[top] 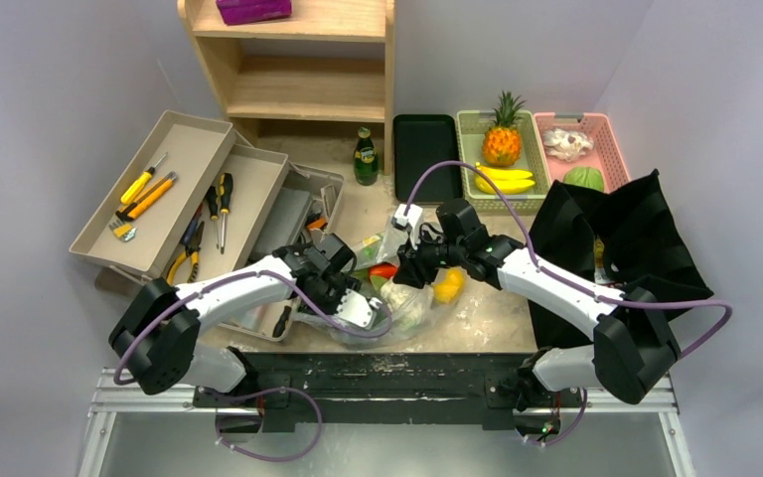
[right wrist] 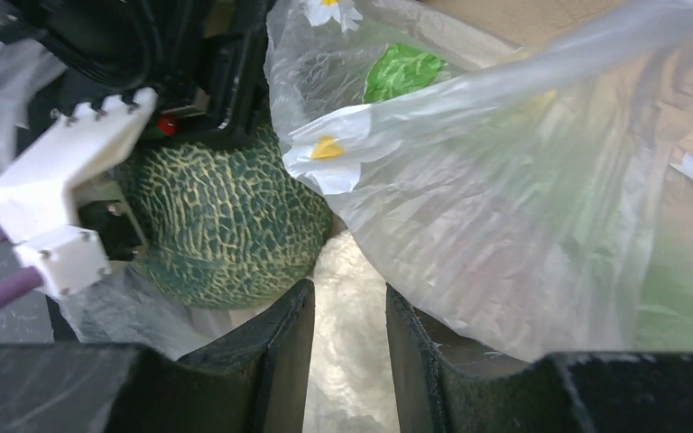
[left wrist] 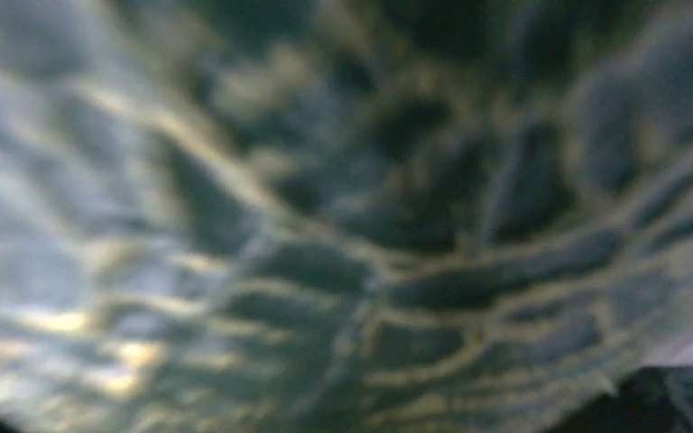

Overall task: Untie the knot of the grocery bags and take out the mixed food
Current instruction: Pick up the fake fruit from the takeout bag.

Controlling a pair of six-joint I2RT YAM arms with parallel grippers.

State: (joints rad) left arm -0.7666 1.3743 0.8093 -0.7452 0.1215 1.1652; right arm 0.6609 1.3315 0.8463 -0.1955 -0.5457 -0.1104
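The see-through plastic grocery bag (top: 412, 310) lies at the front middle of the table, its wall spread across the right wrist view (right wrist: 505, 207). My left gripper (top: 358, 303) reaches down into it, jaws spread around the round green netted melon (right wrist: 226, 216). The melon fills the left wrist view (left wrist: 343, 225), where no fingers show. My right gripper (top: 404, 270) (right wrist: 347, 293) is part open, holding still by the bag's mouth with nothing pinched. A yellow citrus (top: 448, 286), a red pepper (top: 383, 270) and leafy greens (right wrist: 403, 72) show through the bag. The black cloth bag (top: 636, 238) slumps at the right.
A green bottle (top: 365, 157) stands by the wooden shelf (top: 298, 60). A black tray (top: 425, 144), a green basket (top: 467, 149) with pineapple and bananas, and a pink basket (top: 616, 149) line the back. Tool trays (top: 159, 189) with yellow-handled tools lie at the left.
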